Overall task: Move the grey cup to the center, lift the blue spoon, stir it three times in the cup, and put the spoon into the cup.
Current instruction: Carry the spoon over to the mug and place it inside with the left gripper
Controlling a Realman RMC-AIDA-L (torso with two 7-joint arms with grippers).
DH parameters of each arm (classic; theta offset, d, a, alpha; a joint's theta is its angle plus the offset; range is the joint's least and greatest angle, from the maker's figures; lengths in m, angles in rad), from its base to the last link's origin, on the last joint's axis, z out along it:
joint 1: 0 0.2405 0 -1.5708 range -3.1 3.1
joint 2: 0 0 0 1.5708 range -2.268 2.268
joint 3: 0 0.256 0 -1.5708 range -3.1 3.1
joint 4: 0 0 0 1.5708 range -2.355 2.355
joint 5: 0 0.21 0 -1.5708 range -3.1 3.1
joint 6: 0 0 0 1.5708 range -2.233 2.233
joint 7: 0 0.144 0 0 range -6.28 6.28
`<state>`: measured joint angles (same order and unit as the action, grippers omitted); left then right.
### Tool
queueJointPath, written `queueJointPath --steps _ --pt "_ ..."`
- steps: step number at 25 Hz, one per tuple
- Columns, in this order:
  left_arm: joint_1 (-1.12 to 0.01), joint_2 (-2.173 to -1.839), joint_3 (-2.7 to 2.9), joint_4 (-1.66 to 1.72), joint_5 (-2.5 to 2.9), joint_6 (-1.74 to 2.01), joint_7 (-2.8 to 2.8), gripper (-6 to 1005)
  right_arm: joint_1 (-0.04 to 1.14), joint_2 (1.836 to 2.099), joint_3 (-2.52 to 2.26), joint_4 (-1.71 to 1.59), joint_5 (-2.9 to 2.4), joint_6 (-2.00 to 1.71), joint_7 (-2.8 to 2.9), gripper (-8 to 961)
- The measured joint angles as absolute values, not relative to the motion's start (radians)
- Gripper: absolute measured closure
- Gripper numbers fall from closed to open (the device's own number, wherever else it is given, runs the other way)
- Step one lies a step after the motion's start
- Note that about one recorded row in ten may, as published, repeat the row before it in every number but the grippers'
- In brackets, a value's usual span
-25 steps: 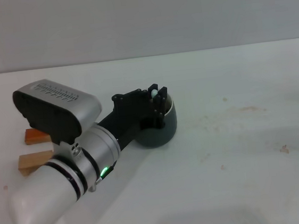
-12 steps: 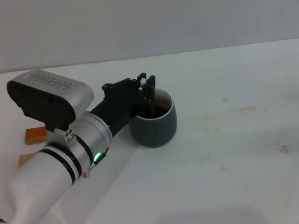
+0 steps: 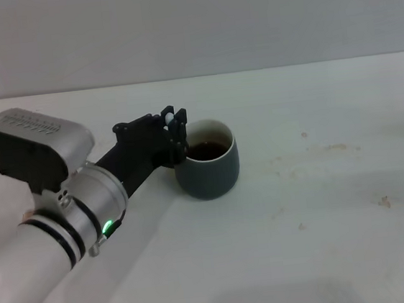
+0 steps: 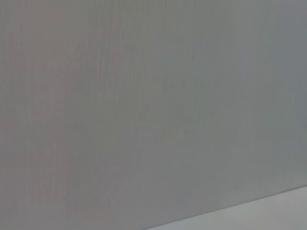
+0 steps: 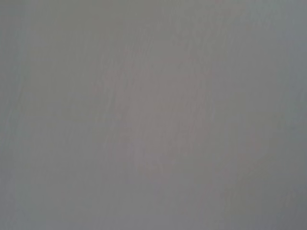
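The grey cup [image 3: 208, 171] stands upright on the white table, at about the middle of the head view, with dark brown liquid [image 3: 205, 150] inside. My left gripper [image 3: 175, 128] is at the cup's left rim, reaching in from the left. It is shut on the blue spoon [image 3: 170, 114]; only the pale handle end shows between the black fingers [image 3: 182, 124]. The spoon's metal bowl is hidden behind the fingers and the cup wall. The right gripper is not in view. The right wrist view shows only a plain grey surface; the left also shows a strip of white table.
The white tabletop [image 3: 323, 204] stretches to the right and front of the cup, with faint brown stains [image 3: 332, 148] on the right. A grey wall [image 3: 246, 16] stands behind the table. My left arm [image 3: 63, 209] covers the table's left front.
My left gripper has moved left with the spoon, from over the middle of the cup to its left rim. The arm has swung left and now hides the wooden blocks. The cup has stayed put.
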<state>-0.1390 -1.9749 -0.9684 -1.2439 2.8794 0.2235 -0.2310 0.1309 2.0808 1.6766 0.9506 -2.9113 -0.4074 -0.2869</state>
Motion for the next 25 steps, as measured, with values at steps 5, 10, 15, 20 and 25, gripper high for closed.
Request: queueJointPath --steps 5,10,15,20,25 --pt "-0.118 -1.969 -0.94 -1.285 2.879 0.21 -0.229 820 0.134 2.08 1.677 0.948 -2.911 -0.407 -0.287 954" --pt "-0.146 -1.993 -0.928 -1.256 2.88 0.227 -0.22 818 0.137 2.08 1.677 0.947 -2.911 -0.406 -0.287 954" --pt "-0.197 -2.007 -0.942 -1.202 2.878 0.245 -0.233 817 0.135 2.081 1.677 0.949 -2.911 -0.405 -0.287 954" --pt "-0.222 -2.02 -0.977 -1.155 2.879 0.26 -0.231 816 0.132 2.082 1.677 0.952 -2.911 -0.405 -0.287 952" --pt "-0.226 -2.014 -1.009 -1.133 2.879 0.252 -0.233 815 0.13 2.082 1.677 0.952 -2.911 -0.405 -0.287 945"
